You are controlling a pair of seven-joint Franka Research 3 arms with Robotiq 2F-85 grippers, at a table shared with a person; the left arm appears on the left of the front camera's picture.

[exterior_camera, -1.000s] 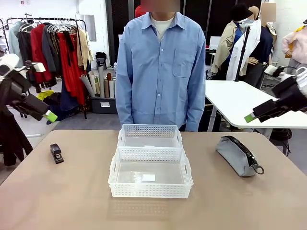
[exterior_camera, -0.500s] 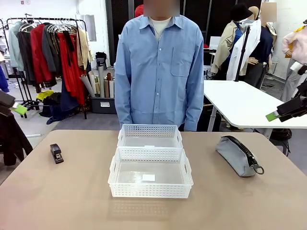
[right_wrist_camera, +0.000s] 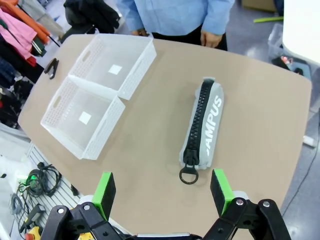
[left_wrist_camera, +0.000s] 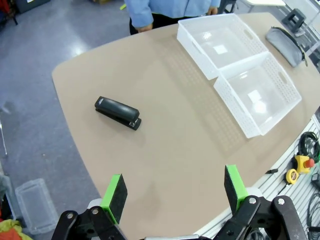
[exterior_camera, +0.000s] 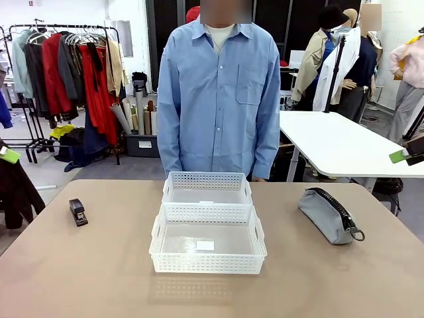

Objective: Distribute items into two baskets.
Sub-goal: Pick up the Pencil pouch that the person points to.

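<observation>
The small black stapler [exterior_camera: 78, 212] lies at the table's left side, and in the left wrist view the stapler [left_wrist_camera: 118, 112] is well beyond my open left gripper [left_wrist_camera: 174, 189]. At the right lies the grey pencil case [exterior_camera: 329, 215], zip up. My open right gripper [right_wrist_camera: 162, 189] hovers high to the right of the case. Two white baskets stand mid-table, both with nothing in them: the near one [exterior_camera: 207, 264] with a small label, the far one [exterior_camera: 207, 180] touching it. In the front view a green pad of each gripper shows at the left [exterior_camera: 9, 155] and right [exterior_camera: 399, 156] edges.
A person in a blue shirt [exterior_camera: 222, 93] stands at the far edge, right behind the baskets. The baskets also appear in the left wrist view [left_wrist_camera: 195, 50] [left_wrist_camera: 232, 110] and the right wrist view [right_wrist_camera: 140, 70] [right_wrist_camera: 107, 130]. Bare tabletop [exterior_camera: 99, 278] surrounds the objects.
Both arms have drawn back outward, the left toward the picture's left edge and the right toward the right edge. Stapler, pencil case and baskets have not moved.
</observation>
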